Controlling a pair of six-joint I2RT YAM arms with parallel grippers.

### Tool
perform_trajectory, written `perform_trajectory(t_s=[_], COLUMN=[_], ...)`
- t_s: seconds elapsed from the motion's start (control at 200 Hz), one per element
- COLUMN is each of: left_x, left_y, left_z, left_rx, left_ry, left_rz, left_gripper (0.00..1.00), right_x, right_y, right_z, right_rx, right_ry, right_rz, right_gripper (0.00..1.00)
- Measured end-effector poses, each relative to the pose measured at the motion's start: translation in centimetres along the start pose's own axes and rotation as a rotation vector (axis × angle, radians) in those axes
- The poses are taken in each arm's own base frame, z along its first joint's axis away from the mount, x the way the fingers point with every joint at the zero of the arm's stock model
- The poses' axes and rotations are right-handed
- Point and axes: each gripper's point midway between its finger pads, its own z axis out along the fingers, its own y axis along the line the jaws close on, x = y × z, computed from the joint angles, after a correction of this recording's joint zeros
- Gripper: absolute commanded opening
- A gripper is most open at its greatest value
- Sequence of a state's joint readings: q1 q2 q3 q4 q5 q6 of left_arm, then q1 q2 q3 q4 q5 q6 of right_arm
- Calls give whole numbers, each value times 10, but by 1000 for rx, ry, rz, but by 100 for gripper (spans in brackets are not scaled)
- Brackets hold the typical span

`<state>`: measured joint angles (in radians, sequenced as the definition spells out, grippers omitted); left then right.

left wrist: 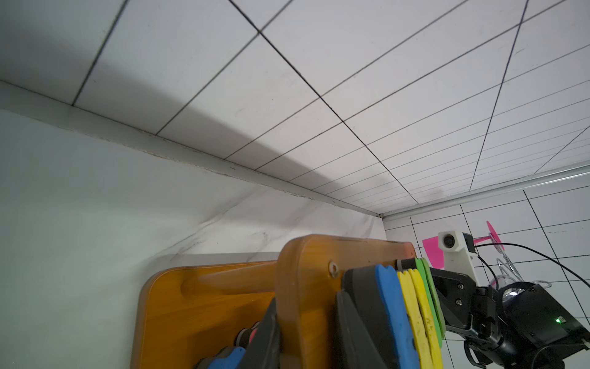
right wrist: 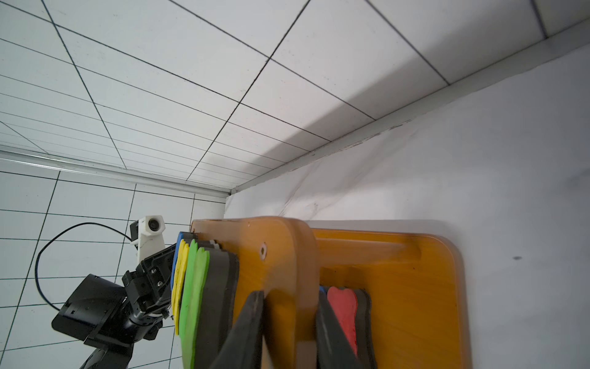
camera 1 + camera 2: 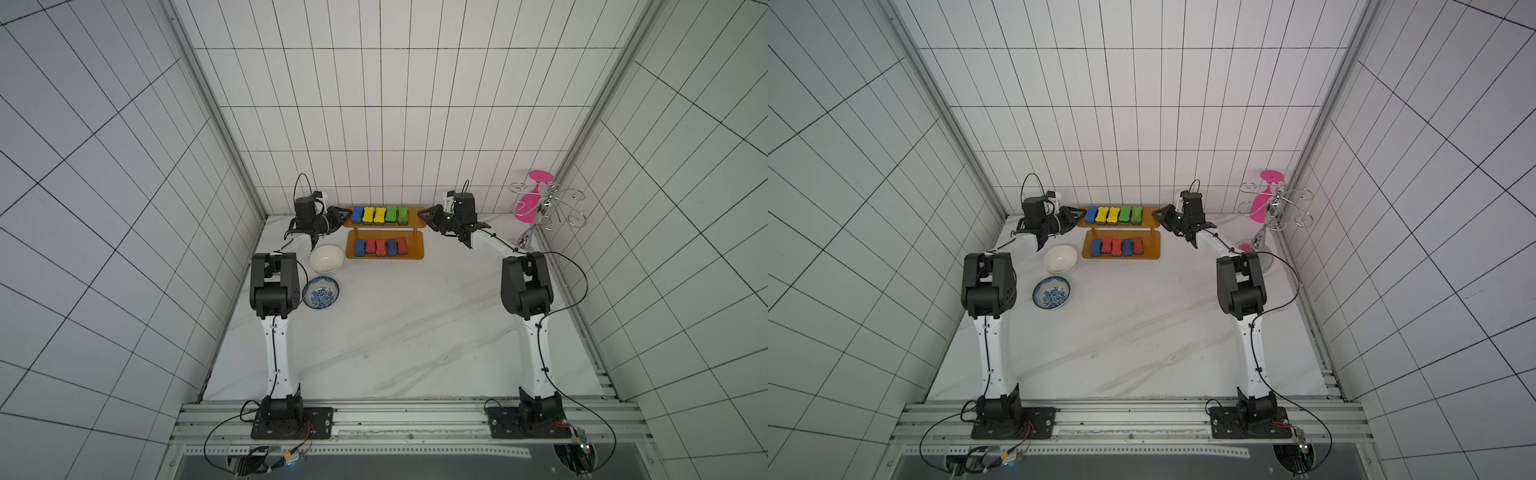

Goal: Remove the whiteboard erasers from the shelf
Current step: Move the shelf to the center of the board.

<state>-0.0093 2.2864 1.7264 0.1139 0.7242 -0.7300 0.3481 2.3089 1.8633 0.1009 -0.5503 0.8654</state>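
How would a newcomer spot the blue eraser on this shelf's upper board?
Find the orange-brown shelf by the back wall. Its upper board carries a row of five erasers. The blue eraser is the end one nearest the left gripper, the only blue there, next to a yellow eraser.

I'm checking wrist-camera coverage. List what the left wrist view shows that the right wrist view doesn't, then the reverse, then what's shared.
Only left wrist: the pink glass and the right arm's wrist camera. Only right wrist: the left arm's wrist camera. Shared: the shelf, fingers either side of its upper board, and the blue, yellow and green erasers on it.
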Motion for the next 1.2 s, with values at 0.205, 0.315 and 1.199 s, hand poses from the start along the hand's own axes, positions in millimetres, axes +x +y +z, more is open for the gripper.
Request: perform_trajectory(t_s=[0.205,0.315,1.199], left_x=[42,61,77], left_y=[-25,-36,-42], left_z=[3,-2,-50], left_rx=[-9,-19,-225], left_ry=[55,75,-45], left_rz=[-1,1,256], left_gripper=[8,8,63], right_x=[-2,2,-3], right_y=[-18,-23,-36], right_z=[-43,-63,-135], right_rx=[71,102,256], right_ry=[-22,-32,-111], right_rz=[-36,-59,-214], right_gripper=[8,8,41])
